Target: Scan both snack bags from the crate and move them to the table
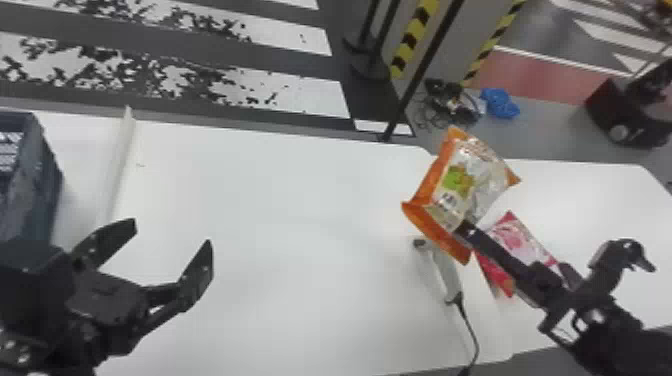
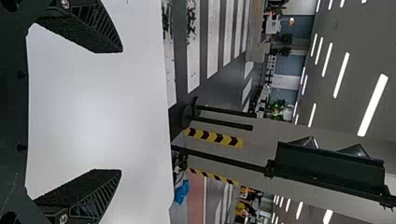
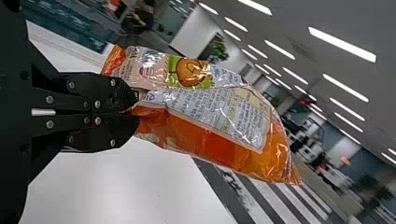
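Can see just part of the crate (image 1: 42, 175), cut off near the left gripper's (image 1: 171, 234) 2 jaws, which stand wide apart. Can make out the pink snack bag (image 1: 516, 239) partly, behind the right gripper (image 1: 466, 231). Clamped between that gripper's 2 jaws, extends beyond their tips: the orange snack bag (image 1: 467, 182). From the head view, can spot the scanner (image 1: 445, 267) near those jaws; from the right wrist view, a close printed panel.Can see just part of the crate (image 1: 42, 175), cut off by the head view's left edge, near the left gripper's (image 1: 171, 234) 2 jaws. Can make out the pink snack bag (image 1: 516, 239) partly, behind the right gripper (image 1: 466, 231). Can find the orange snack bag (image 1: 467, 182) clamped between the right gripper's 2 jaws, reaching beyond their tips. Can tell the left gripper's 2 jaws wide apart. From the head view, can spot the scanner (image 1: 445, 267) near the right jaws; from the right wrist view, a close printed panel on the held bag.
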Motion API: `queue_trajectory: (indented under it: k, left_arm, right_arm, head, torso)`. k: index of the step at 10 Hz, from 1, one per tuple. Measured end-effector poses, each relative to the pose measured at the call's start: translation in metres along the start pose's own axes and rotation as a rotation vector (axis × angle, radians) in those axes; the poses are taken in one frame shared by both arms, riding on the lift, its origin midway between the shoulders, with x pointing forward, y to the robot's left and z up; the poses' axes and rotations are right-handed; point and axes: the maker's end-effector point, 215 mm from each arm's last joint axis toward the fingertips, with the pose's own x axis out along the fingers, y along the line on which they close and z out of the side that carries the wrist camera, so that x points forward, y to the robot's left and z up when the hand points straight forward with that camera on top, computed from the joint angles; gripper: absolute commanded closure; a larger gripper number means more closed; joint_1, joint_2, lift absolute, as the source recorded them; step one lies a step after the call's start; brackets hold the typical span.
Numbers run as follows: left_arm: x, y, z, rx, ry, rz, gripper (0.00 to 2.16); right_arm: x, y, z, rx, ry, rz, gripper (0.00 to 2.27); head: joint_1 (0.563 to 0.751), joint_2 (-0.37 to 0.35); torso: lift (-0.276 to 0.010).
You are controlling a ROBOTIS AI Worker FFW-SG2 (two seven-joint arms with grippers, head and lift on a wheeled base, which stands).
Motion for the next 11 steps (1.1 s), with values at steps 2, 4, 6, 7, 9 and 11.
queue_trajectory:
  k: [2, 4, 6, 7, 9, 11]
  left_arm:
    - [-0.001, 0.001, -0.003, 0.003, 0.007, 0.001, 0.07]
    - [-0.002, -0.002, -0.008, 0.001, 0.015, -0.003, 0.07]
    - [-0.007, -0.009, -0.007, 0.012, 0.016, -0.006, 0.07]
    - [-0.012, -0.011, -0.004, 0.016, 0.013, -0.004, 0.07]
    - [-0.016, -0.014, -0.001, 0.016, 0.009, -0.005, 0.07]
    - [-0.016, -0.016, -0.003, 0.013, 0.012, -0.010, 0.07]
  right_arm:
    - [-0.038, -0.070, 0.048, 0.049, -0.202, -0.169, 2.22]
    - [-0.072, -0.136, 0.070, 0.036, -0.314, -0.400, 2.22]
    - [-0.099, -0.192, 0.076, 0.030, -0.364, -0.602, 2.20]
    - [-0.108, -0.214, 0.076, 0.011, -0.359, -0.682, 2.00]
    - [-0.112, -0.234, 0.071, -0.004, -0.323, -0.759, 0.12]
    - [-0.105, -0.239, 0.067, -0.031, -0.272, -0.798, 0.03]
  head:
    - [0.695, -0.350]
    - [0.695, -0.350]
    - [0.695, -0.350]
    - [0.695, -0.350]
    - [0.695, -0.350]
    - [0.695, -0.350]
  torso:
    - [-0.087]
    - [-0.087]
    - [-0.087]
    - [-0.087]
    - [-0.087]
    - [-0.087]
